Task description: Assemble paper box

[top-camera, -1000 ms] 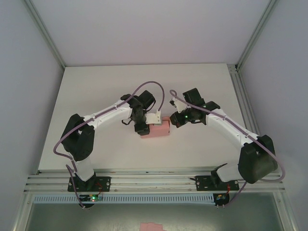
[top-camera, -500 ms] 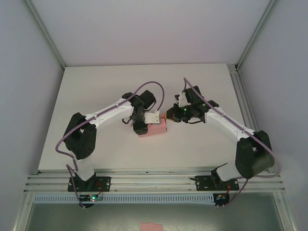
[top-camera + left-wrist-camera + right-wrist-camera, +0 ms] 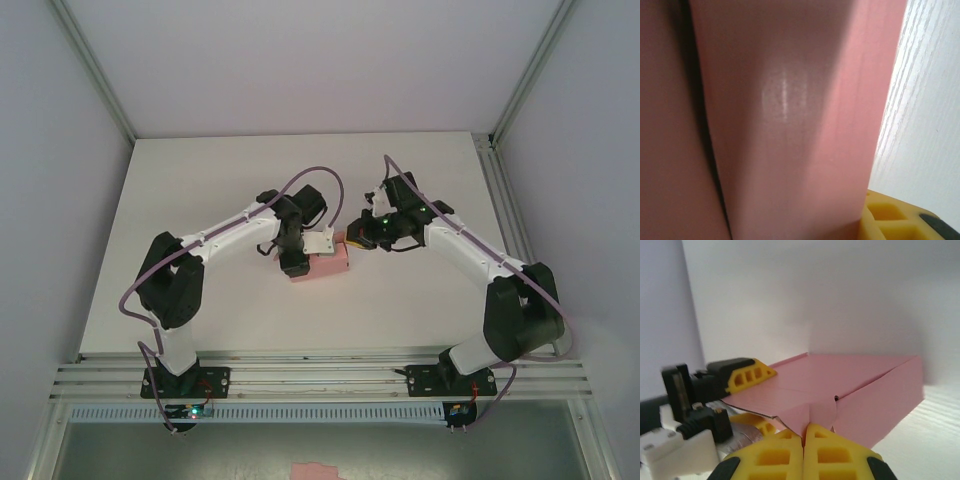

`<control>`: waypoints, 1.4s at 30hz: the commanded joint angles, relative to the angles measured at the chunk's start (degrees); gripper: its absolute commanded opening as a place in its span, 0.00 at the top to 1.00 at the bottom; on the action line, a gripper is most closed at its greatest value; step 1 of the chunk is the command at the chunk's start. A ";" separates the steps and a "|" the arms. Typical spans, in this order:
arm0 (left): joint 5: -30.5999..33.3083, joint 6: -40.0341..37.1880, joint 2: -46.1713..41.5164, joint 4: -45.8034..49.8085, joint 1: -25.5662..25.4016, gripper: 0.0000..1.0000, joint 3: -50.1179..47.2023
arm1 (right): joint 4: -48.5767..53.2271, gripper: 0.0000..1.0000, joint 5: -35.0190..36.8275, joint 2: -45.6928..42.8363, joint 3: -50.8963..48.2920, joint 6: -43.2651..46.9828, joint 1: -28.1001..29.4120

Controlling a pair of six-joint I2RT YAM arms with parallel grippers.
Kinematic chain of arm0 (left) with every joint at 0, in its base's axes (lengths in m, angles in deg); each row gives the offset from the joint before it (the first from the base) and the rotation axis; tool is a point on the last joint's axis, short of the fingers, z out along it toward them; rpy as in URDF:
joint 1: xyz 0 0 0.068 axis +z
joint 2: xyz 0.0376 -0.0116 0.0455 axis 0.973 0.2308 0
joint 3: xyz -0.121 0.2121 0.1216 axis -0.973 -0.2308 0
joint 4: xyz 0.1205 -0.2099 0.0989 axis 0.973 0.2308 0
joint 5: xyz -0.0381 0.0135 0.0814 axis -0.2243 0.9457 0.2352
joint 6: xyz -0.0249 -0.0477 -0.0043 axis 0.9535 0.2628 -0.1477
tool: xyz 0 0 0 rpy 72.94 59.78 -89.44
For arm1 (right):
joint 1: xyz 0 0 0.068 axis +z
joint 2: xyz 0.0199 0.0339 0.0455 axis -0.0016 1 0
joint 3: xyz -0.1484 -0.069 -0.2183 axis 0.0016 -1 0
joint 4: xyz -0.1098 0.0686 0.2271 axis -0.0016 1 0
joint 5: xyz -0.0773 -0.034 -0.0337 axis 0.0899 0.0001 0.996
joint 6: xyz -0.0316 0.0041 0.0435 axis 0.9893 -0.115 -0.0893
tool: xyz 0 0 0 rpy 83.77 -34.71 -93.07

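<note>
Right gripper [image 3: 803,437] (jaws closed) has moved in against the paper box [image 3: 865,385], clamped by left gripper [image 3: 760,397].

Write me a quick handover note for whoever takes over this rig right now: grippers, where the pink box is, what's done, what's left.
Left gripper: part open around the left end of the paper box, one finger on each side of the card.
Right gripper: shut, tips against the small corner flap at the box's right end; I can't tell if it pinches the card.
Box: on the table, around the middle, between the two grippers.
Done: the card is folded into a shallow box with a side wall up.
Left: that corner flap looks loose; probably tuck it in, then release.
</note>
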 commanded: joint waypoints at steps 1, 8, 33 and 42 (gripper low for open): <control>-1.89 -0.77 2.73 -2.90 -1.05 0.59 0.83 | 8.03 1.00 4.06 -0.28 0.69 19.94 3.12; -3.01 0.63 3.09 -2.37 -0.01 0.59 2.20 | 1.50 1.00 18.62 -2.61 -6.87 25.09 9.02; -9.63 4.17 3.36 -5.13 3.13 0.57 2.17 | -32.56 1.00 28.50 -13.77 -34.93 22.00 20.98; -9.58 4.27 4.25 -4.27 3.12 0.58 3.30 | -33.90 1.00 22.78 -13.42 -30.15 14.48 18.36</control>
